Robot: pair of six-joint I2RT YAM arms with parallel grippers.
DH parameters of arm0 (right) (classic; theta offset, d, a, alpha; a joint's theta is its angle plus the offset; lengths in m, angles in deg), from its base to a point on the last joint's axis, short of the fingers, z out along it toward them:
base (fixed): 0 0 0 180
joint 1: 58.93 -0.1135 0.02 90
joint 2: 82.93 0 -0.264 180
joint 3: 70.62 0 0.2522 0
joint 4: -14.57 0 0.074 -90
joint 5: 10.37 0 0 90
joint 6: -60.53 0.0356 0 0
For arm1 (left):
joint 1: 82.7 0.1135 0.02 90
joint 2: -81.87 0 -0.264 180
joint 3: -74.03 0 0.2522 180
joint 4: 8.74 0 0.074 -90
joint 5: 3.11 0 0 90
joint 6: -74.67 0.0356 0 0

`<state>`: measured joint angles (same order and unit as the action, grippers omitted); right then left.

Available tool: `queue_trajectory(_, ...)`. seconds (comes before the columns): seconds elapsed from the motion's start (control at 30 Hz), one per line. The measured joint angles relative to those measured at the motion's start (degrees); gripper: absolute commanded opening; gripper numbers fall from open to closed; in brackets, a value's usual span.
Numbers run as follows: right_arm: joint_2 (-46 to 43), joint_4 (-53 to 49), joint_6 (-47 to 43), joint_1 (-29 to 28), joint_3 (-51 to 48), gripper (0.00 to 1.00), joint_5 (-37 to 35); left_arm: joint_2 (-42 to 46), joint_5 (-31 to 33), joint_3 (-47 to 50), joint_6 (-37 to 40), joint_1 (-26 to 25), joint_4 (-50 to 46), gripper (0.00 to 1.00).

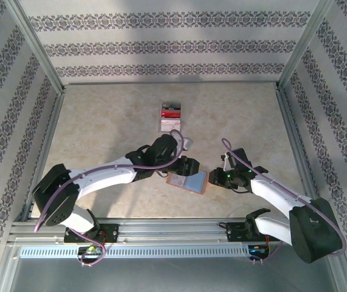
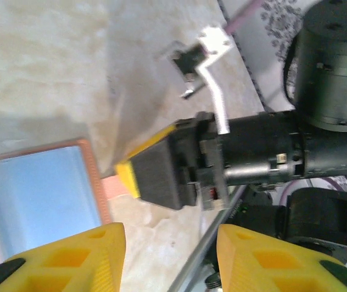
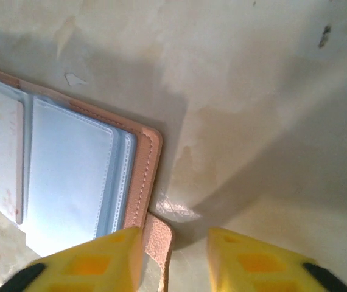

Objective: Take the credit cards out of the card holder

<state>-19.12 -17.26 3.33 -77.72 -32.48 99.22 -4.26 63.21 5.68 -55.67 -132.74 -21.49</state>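
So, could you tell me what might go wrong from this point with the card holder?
The right gripper stands open with only the strap tab of the card holder between its fingers, so the open holder could slide or fold shut when tugged. The left gripper hovers close beside the right one, so they might collide.

I'm looking at the card holder (image 3: 144, 164): its stitched rim is looking like grainy, matt leather, and its pockets are gleaming like clear glossy plastic. The table (image 3: 252, 91) is showing smooth, faintly shiny marbling. My fingers (image 3: 94, 264) are showing matt yellow plastic.
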Motion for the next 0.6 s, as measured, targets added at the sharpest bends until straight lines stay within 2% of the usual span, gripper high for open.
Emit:
queue_trajectory(0.37, -14.2, -8.0, -3.2, 7.3, 3.6, 0.63, 0.1, 11.7, 6.3, 11.6, -0.2, 6.8, -1.9, 0.46)
queue_trajectory(0.6, -19.9, -14.3, -4.4, 9.7, 9.4, 0.67, 2.6, 17.1, 7.9, 14.8, -0.2, 9.4, -3.0, 0.45)
